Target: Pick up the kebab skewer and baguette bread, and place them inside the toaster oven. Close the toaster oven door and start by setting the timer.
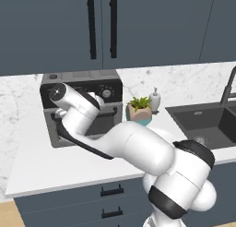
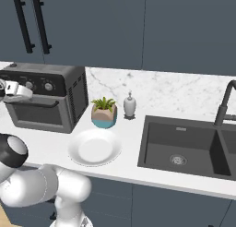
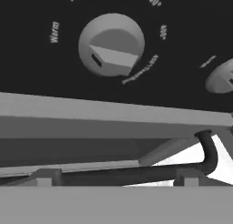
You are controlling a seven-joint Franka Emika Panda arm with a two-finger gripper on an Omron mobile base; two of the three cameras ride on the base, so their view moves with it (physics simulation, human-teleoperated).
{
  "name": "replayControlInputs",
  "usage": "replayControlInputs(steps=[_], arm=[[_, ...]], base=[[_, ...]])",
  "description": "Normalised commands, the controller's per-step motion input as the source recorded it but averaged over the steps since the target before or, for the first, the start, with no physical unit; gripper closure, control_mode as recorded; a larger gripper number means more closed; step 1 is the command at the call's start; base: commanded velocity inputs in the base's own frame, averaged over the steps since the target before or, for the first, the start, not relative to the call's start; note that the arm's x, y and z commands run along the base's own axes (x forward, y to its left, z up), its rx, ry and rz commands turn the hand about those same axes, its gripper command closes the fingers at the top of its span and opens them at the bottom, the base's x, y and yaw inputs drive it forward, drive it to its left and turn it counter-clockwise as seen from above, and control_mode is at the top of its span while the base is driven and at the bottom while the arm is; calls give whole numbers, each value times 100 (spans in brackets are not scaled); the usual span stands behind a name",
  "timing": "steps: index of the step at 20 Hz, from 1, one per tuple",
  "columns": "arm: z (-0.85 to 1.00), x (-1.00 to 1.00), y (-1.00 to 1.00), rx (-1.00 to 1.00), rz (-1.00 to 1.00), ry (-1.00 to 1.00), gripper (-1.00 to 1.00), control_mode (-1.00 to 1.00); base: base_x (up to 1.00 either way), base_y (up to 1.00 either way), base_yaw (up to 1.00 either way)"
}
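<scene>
Hand: the hand [image 2: 17, 91] hangs close against the front panel; I cannot tell how wide its fingers stand.
Toaster oven: the boxy grey toaster oven with a black top panel [image 2: 76, 99] stands on the white marble table [image 2: 50, 145], directly ahead of the hand.
Knob: a round grey knob with a raised bar grip [image 3: 111, 45] lies straight ahead of the hand, ringed by temperature marks. A second grey knob [image 3: 220, 77] sits off to one side.
Door: the grey-framed toaster oven door with dark glass [image 2: 37, 115] looks shut, with its black bar handle [image 3: 118, 175] right at the hand.
Food: the dark glass hides whether anything lies inside.
Why here: with the door up, the hand probably sits at the door handle from pushing it shut.
Care: the nearest knob reads as temperature, so the timer may be another one.
</scene>
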Motion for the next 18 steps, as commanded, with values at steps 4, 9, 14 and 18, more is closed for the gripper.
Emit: replayControlInputs(steps=[4,9,14,18], arm=[[2,-79,10,0,0,0,-100,-100],[17,-39,2,0,2,-1,-100,-100],[-11,-58,0,0,7,0,-100,-100],[-54,-3,0,0,6,-9,-100,-100]], base=[[0,0,0],[0,0,0],[0,0,0],[0,0,0]])
